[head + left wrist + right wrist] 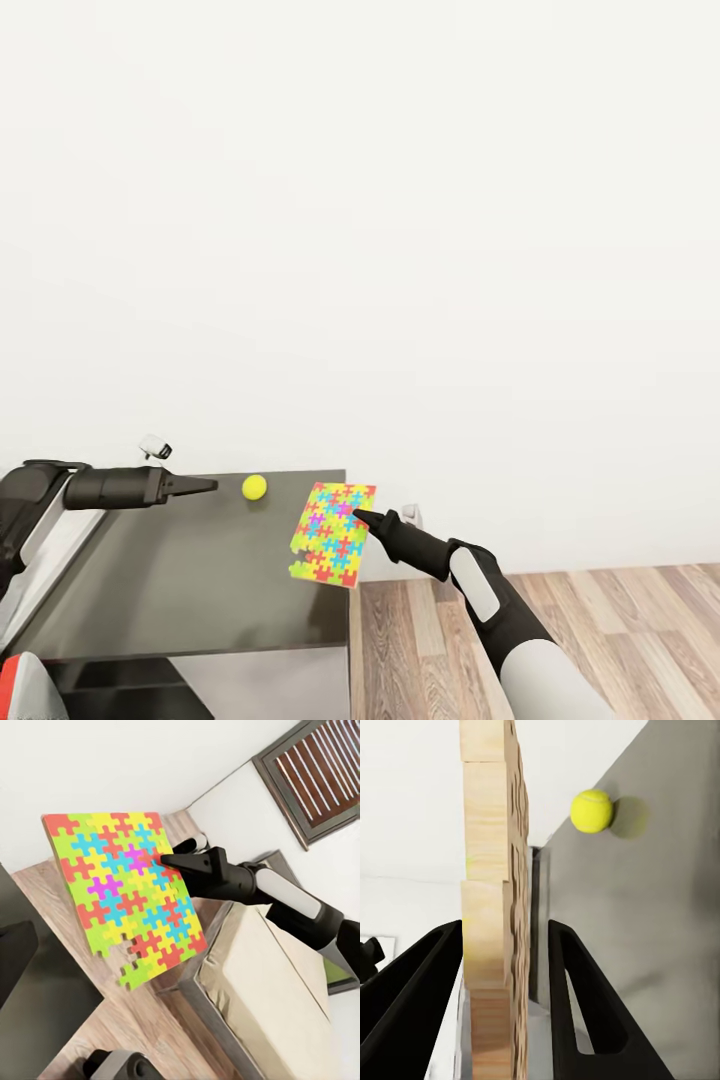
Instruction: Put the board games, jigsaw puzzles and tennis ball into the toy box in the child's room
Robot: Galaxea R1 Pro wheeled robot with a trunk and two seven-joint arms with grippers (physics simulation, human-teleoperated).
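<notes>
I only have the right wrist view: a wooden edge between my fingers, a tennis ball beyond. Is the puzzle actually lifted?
Observer: Yes. In the head view the jigsaw puzzle stands tilted in the right gripper, raised at the right edge of the table.
Operator: Where's my left arm?
Observer: The left gripper hovers over the table's far side, pointing toward the puzzle and the right arm.
Operator: What lies past the puzzle?
Observer: The left wrist view shows the wood-plank floor and the cream-topped bed behind it.
</notes>
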